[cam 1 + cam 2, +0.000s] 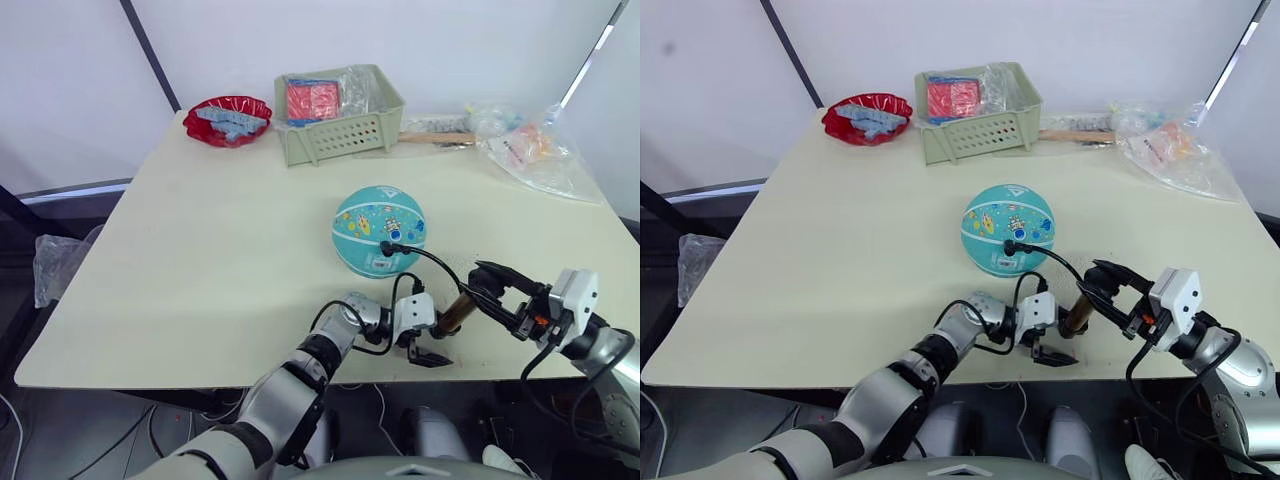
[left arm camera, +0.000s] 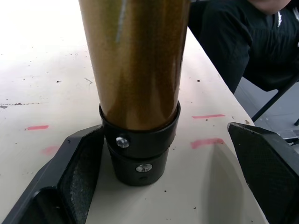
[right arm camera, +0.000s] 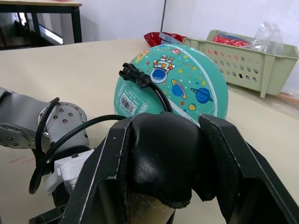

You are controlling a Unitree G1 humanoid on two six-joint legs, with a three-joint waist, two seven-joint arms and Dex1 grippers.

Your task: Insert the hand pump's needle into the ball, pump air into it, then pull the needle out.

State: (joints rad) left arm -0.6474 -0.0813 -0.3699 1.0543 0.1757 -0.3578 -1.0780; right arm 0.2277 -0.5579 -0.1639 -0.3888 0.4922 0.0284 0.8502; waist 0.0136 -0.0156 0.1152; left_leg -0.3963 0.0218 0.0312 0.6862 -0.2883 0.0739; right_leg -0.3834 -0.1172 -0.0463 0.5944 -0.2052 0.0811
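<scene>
The cream table (image 1: pixel 200 260) has a wide bare stretch across its left and middle, from the near edge up to the clutter along the far edge. All the action sits crowded against the near edge on the right side, with little table left between the pump's foot and the drop.

The teal ball (image 1: pixel 379 231) rests right of centre, well clear of the far-edge things: a red bowl (image 1: pixel 229 119), a green slotted basket (image 1: pixel 340 115) holding plastic-wrapped packets, and crinkled clear bags (image 1: pixel 530 145) toward the far right corner.

The hand pump (image 1: pixel 458 312) stands upright just in front of the ball, its black base on the tabletop. Its thin black hose (image 1: pixel 435 262) loops up to the ball, where the black fitting of the needle (image 3: pixel 133 73) sits against the ball's near upper side; the pin itself is too small to make out.

The left gripper (image 1: pixel 425 350) is down at the pump's base with its jaws spread wide. In the left wrist view one finger (image 2: pixel 74 172) touches the black collar while the other stands well apart, so nothing is clamped.

The right gripper (image 3: pixel 161 158) is clenched on the pump's black top end, both fingers pressed against its sides.

Beyond the near-right table edge a person's dark sleeve (image 2: pixel 233 42) is visible.
</scene>
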